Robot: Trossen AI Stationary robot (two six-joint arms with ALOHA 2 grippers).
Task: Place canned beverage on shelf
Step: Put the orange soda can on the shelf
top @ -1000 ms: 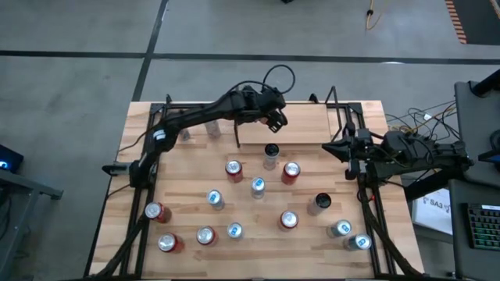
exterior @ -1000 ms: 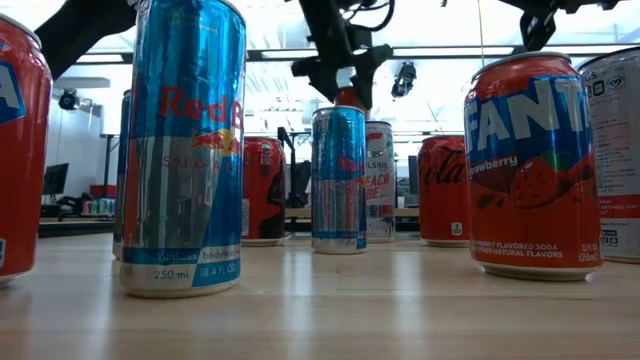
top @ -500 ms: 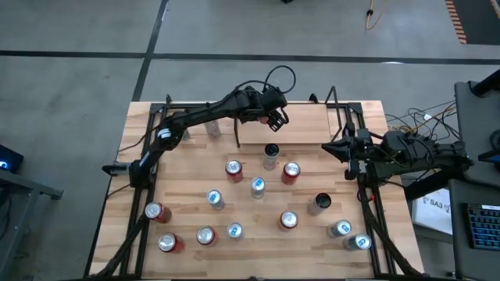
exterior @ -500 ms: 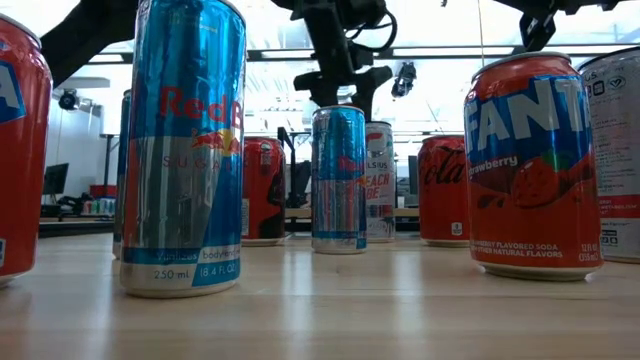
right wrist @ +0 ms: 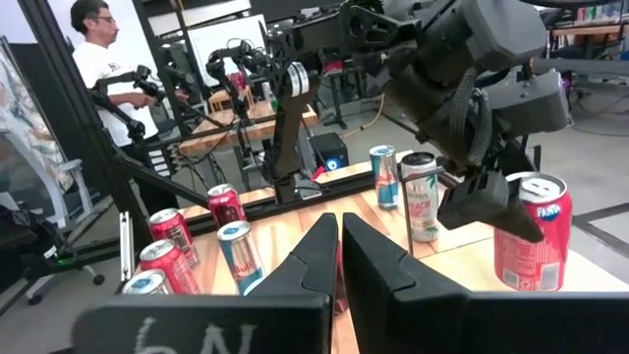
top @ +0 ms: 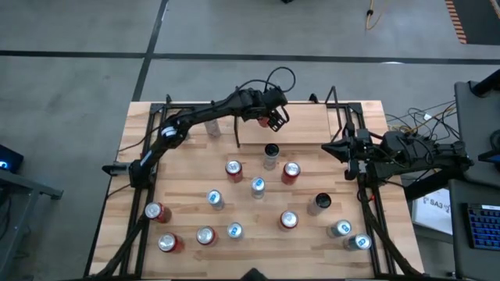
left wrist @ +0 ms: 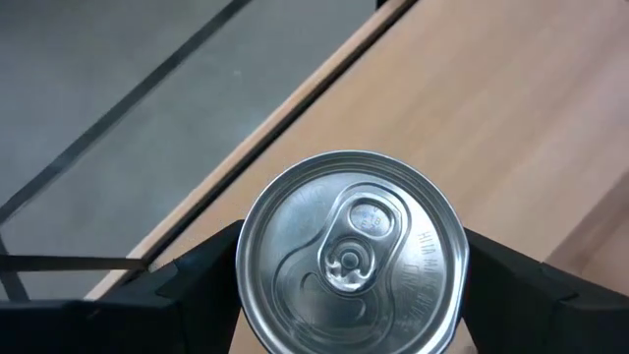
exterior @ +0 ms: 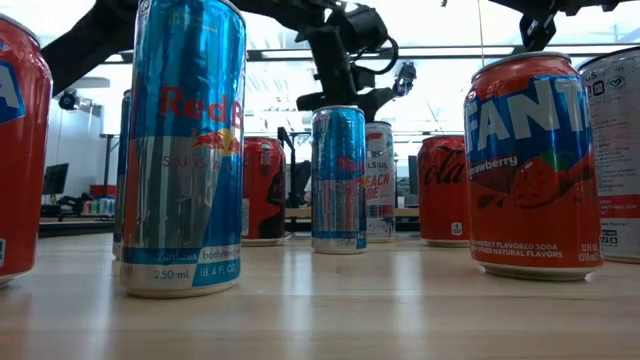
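A red soda can [right wrist: 539, 236] with a silver top [left wrist: 351, 251] stands upright between the fingers of my left gripper [top: 272, 119], which is shut on it over the left part of the shelf [top: 303, 125], a light-wood board with black side rails at the table's far edge. In the low view a blue can in front hides the held can below the gripper [exterior: 345, 98]. My right gripper [top: 334, 148] waits shut at the table's right side, its fingers [right wrist: 339, 246] pressed together and touching nothing. My left gripper pinches the can's round side wall [right wrist: 521, 218] between its two fingers [left wrist: 206, 270], just below the top rim. The fingers slant down from the table's left side. The can is upright. I cannot tell whether its bottom touches the shelf board.
Several cans stand on the tabletop nearer than the shelf: a black one [top: 271, 151] closest to it, red ones [top: 233, 168] [top: 291, 170] and blue ones [top: 257, 186]. The shelf's black rails [top: 238, 134] rise at its sides. A person [right wrist: 98, 59] stands beyond the table.
My left gripper has sunk toward the shelf with the can held upright. In the low view the red can that showed above the blue can has dropped out of sight behind it.
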